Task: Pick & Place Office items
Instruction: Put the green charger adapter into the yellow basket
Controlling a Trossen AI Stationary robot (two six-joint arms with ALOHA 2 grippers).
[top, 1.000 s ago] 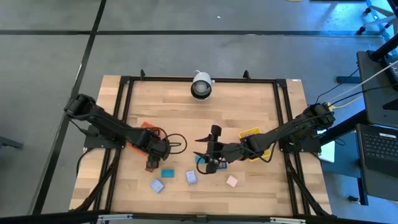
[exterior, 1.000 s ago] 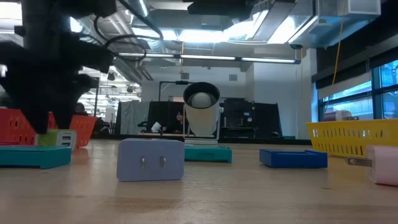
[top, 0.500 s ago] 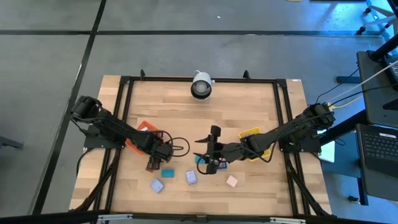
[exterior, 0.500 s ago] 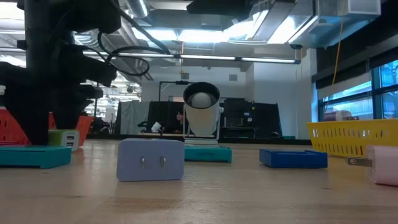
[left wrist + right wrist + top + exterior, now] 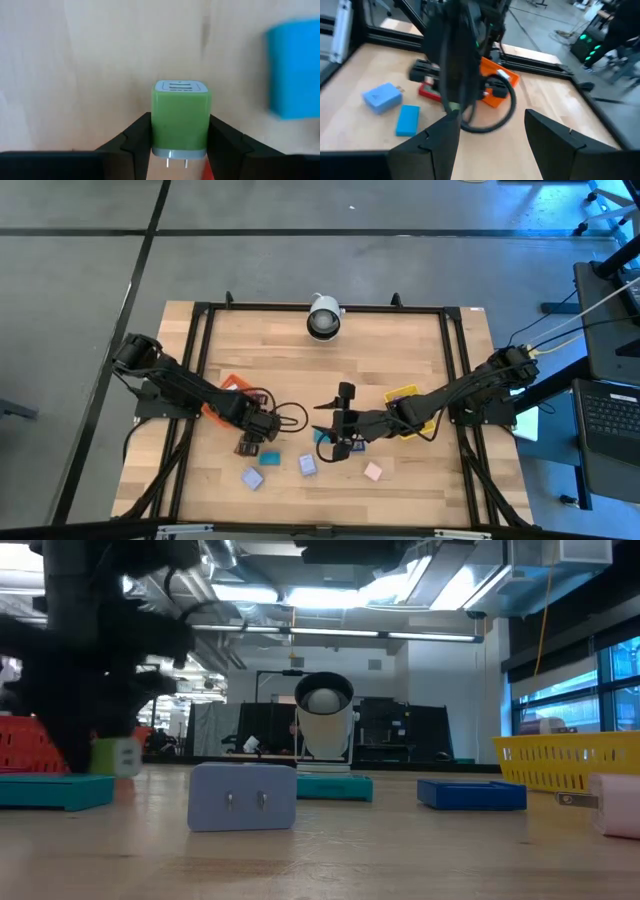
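left tool pinching a green charger

it sits between the fingers, lifted just off the desk toward the left front, beside a blue block; right tool spread, mid-desk.

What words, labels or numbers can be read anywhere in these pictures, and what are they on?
No readable text anywhere.
Green charger block held in the left gripper: its end face shows only slot-like marks, no letters.
Lavender block: two prongs, no print.
Laptop: keys too small to read.
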